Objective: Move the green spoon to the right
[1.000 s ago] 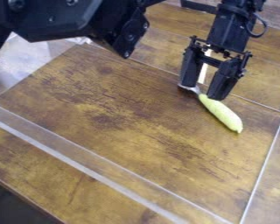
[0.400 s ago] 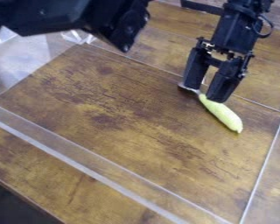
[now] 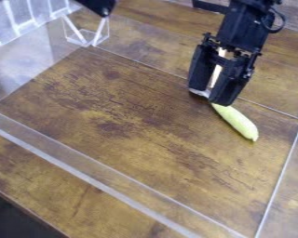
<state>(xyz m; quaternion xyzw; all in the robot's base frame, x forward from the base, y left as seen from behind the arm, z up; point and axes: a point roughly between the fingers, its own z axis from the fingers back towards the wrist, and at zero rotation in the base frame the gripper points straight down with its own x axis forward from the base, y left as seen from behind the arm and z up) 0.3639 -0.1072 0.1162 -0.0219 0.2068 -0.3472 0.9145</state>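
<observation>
The green spoon lies flat on the wooden table at the right, its thick yellow-green handle pointing down-right. Its silver bowl end sits at the upper left, mostly hidden under the gripper. My gripper hangs just above that bowl end, pointing steeply down. Its two black fingers stand apart and open, with nothing held between them. The spoon rests free on the wood.
A low clear plastic wall fences the wooden table along the front and left, and another clear edge runs down the right side. A clear stand shows at the upper left.
The gripper has shifted a little left over the spoon's bowl end, still open. The large dark shape at the upper left has moved mostly out of view. The spoon lies where it was.
</observation>
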